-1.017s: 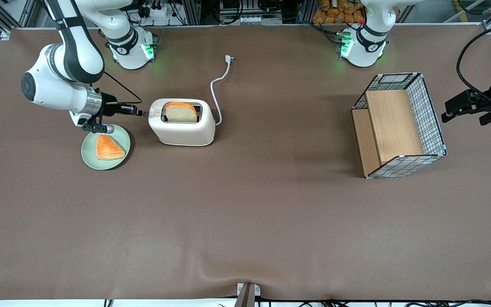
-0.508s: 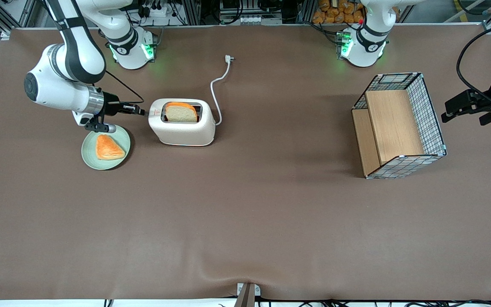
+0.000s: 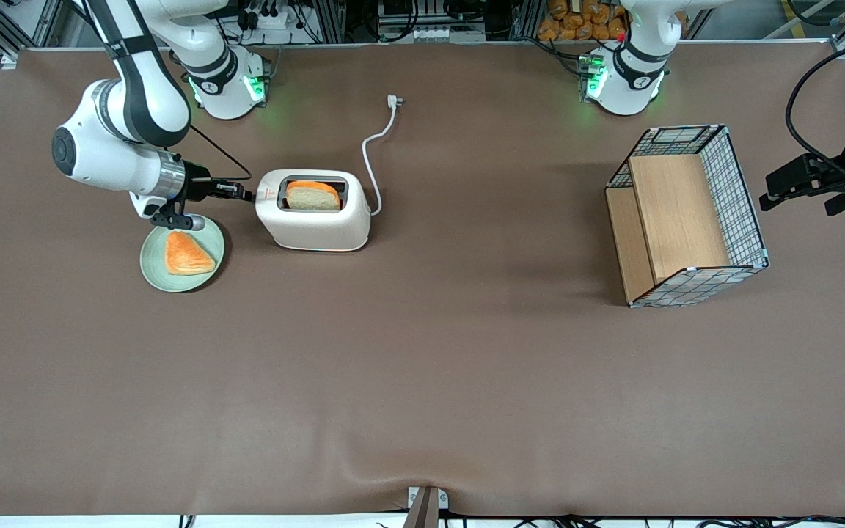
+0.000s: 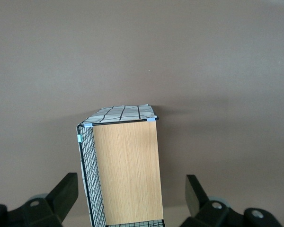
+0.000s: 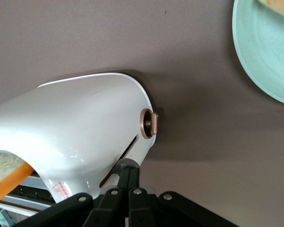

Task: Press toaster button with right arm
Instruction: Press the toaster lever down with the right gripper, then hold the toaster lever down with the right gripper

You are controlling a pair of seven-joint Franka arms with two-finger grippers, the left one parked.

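My end effector, fingers together, sits on the toaster button at the short end of the toaster. The bread slice just ahead has sunk lower in the slot, so the press looks engaged.

One toaster, one green plate, two bread slices, one wire basket, two grippers.
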